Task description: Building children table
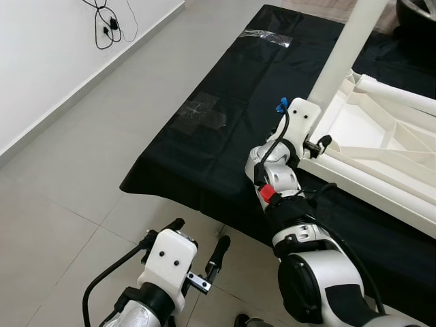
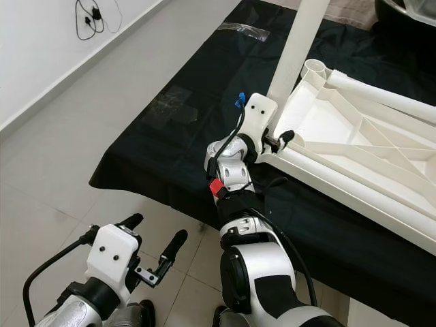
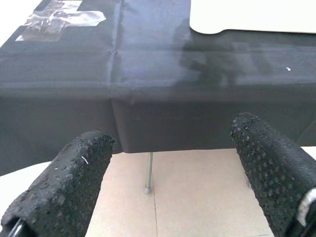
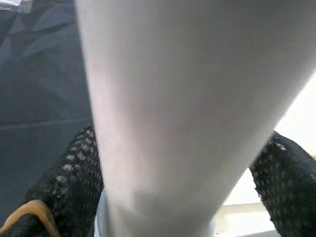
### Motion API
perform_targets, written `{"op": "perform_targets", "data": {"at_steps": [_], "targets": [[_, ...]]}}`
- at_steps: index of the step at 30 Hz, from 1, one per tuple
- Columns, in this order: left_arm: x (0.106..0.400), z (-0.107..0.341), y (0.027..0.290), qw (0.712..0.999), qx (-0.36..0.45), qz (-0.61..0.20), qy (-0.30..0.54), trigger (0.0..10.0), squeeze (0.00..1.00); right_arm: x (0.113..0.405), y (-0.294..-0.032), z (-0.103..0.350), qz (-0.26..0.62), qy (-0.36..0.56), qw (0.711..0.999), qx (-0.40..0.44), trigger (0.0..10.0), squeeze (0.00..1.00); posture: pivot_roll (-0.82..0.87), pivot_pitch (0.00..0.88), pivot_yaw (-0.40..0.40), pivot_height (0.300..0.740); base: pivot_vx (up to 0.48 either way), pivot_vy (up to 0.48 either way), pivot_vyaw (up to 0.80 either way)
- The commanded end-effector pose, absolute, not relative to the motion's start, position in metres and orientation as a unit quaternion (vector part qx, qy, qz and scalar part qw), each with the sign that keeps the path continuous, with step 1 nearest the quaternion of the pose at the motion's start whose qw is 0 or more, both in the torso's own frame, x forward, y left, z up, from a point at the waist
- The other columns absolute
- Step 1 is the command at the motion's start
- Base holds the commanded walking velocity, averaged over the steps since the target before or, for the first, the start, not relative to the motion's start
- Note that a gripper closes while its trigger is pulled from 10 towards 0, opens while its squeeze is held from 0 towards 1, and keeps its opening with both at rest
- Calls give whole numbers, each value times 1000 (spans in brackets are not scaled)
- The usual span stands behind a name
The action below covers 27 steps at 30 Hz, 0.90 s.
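Leg-fitting step: right gripper (image 4: 182, 197) fingers clamp the white table leg (image 1: 347, 48) at the upturned tabletop's (image 1: 368, 143) near-left corner; next, press it home. Left gripper (image 1: 197, 248) idles, fingers apart.

Bare indoor room, likely a home. Pale tiled floor (image 1: 82, 204), white wall (image 1: 41, 61) with a cable (image 1: 105, 24) hanging on it; low bench (image 1: 204, 136) draped in black cloth.

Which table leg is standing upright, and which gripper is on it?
The upright leg at the tabletop's near-left corner, with the right gripper at its base. The other leg lies flat along the tabletop's far edge.
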<state>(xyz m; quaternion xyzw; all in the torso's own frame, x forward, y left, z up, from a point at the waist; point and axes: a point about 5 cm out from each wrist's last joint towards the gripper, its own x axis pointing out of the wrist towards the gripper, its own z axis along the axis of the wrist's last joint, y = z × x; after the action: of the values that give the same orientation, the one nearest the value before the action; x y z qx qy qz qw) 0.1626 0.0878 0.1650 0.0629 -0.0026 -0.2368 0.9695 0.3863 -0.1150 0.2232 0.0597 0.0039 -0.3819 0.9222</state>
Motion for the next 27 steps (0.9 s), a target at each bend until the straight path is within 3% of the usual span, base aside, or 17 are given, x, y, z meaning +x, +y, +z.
{"op": "perform_targets", "data": {"at_steps": [1, 4, 5, 6, 11, 12, 27], "targets": [[160, 156, 87, 968, 68, -241, 18, 10000, 0, 384, -120, 218, -394, 9, 917, 64, 10000, 0, 102, 239, -72, 740, 0, 0, 0], [160, 156, 87, 968, 68, -241, 18, 10000, 0, 384, -118, 218, -385, 6, 921, 66, 10000, 0, 102, 236, -71, 740, 0, 0, 0], [160, 156, 87, 968, 69, -242, 18, 10000, 0, 384, -117, 218, -383, 4, 921, 66, 10000, 796, 102, 236, -71, 740, 0, 0, 0], [160, 156, 87, 968, 68, -241, 18, 10000, 0, 384, -116, 218, -377, 2, 924, 67, 10000, 1000, 102, 236, -72, 740, 0, 0, 0], [160, 155, 87, 968, 69, -242, 19, 10000, 0, 383, -112, 219, -365, -6, 928, 69, 10000, 1000, 102, 234, -70, 740, 0, 0, 0], [160, 155, 87, 968, 69, -242, 19, 10000, 0, 382, -112, 219, -364, -5, 929, 70, 10000, 0, 101, 232, -69, 740, 0, 0, 0], [160, 154, 86, 968, 67, -243, 19, 10000, 0, 377, -96, 219, -269, -14, 956, 114, 10000, 0, 96, 233, -74, 740, 0, 0, 0]]}}
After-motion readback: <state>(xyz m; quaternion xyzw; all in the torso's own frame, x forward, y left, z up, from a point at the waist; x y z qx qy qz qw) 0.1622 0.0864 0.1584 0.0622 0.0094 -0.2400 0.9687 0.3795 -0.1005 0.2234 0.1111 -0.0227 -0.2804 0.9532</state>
